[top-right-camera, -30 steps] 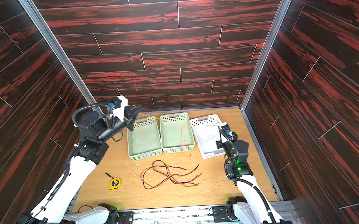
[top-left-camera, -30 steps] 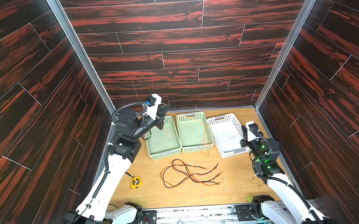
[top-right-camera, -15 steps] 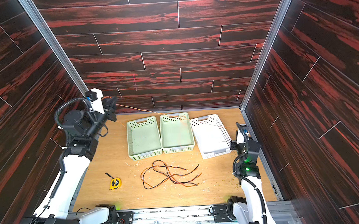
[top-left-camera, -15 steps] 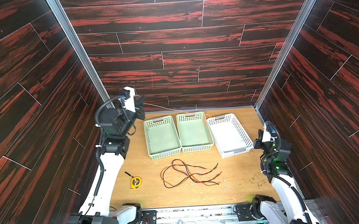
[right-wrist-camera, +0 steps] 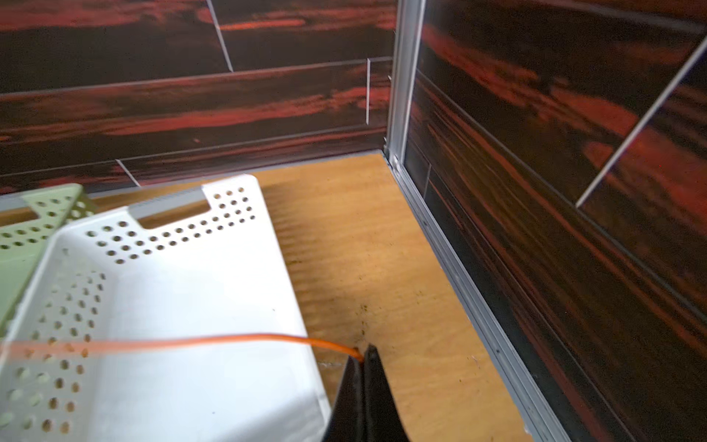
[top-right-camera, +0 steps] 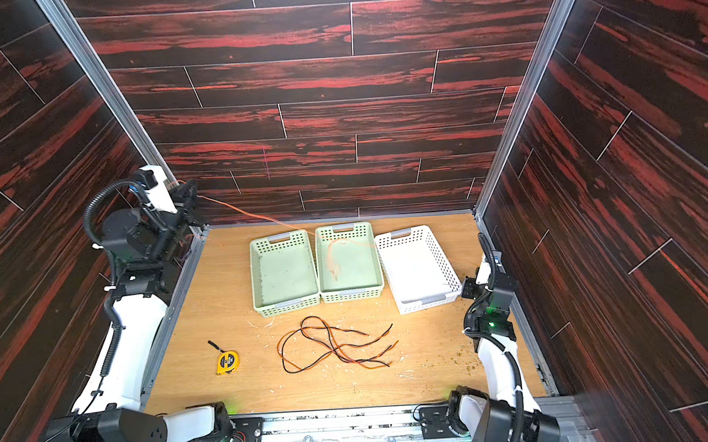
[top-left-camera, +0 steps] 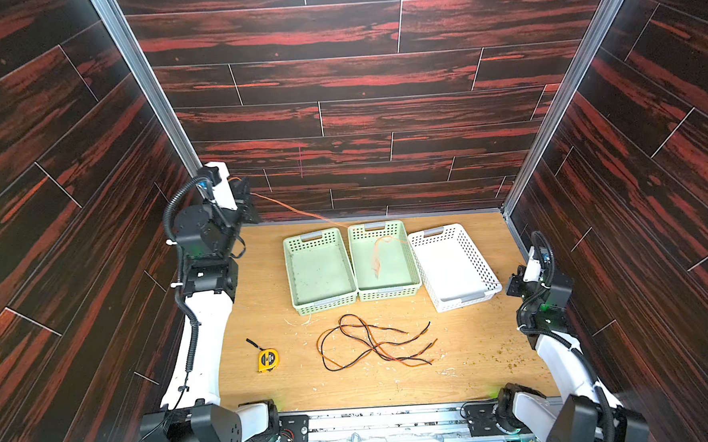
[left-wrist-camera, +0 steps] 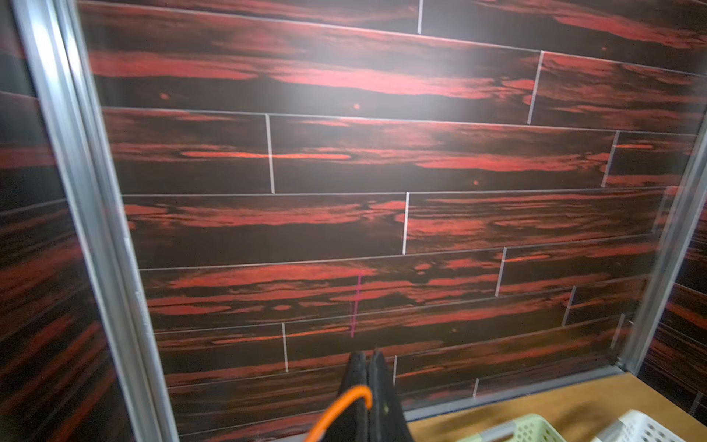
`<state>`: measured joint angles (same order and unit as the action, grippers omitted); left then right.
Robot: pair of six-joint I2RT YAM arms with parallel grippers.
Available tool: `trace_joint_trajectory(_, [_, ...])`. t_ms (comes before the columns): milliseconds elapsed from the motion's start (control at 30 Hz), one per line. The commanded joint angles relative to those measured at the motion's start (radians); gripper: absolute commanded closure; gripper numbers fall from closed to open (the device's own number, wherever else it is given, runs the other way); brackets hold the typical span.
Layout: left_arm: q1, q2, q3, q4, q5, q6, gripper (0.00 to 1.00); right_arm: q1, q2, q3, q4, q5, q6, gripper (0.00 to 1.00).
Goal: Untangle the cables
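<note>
A loose tangle of thin black and orange cables (top-left-camera: 375, 345) (top-right-camera: 335, 348) lies on the table in front of the baskets. My left gripper (top-left-camera: 248, 194) (left-wrist-camera: 367, 356) is raised in the back left corner, shut on an orange cable (left-wrist-camera: 344, 402). That cable (top-left-camera: 302, 211) slopes down to the middle green basket (top-left-camera: 413, 260), where a blurred orange strand (top-left-camera: 377, 256) hangs. My right gripper (top-left-camera: 512, 284) (right-wrist-camera: 361, 350) is low at the right edge, shut on an orange cable end (right-wrist-camera: 229, 338) that stretches across the white basket (right-wrist-camera: 183, 291).
The left green basket (top-left-camera: 293, 275), the middle green basket and the white basket (top-left-camera: 486, 269) stand side by side at the back. A yellow tape measure (top-left-camera: 267, 359) (top-right-camera: 227, 361) lies front left. Dark walls enclose three sides, close behind both grippers.
My left arm has swung from over the green baskets up into the back left corner. My right arm has drawn back to the right edge. The orange cable now stretches between them.
</note>
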<state>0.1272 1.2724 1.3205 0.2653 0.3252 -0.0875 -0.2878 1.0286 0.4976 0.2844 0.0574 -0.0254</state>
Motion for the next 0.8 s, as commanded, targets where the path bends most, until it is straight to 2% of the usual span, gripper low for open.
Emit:
trace_joint_trajectory(0, [0.030,0.010,0.042,0.031,-0.025,-0.023,1.00,-0.023,0.030,0.015,0.003,0.027,0.034,1.00])
trace_joint_trajectory(167, [0.106,0.032,0.053,0.066,-0.020,-0.085,1.00,-0.060,0.046,-0.002,0.019,0.023,0.059,1.00])
trace_joint_trajectory(633, [0.225,0.082,0.085,0.070,-0.028,-0.102,1.00,-0.138,0.104,-0.021,0.046,0.053,0.091,1.00])
trace_joint_trajectory(767, [0.233,0.100,0.119,0.065,0.036,-0.122,1.00,-0.140,0.103,-0.022,0.053,0.043,0.093,1.00])
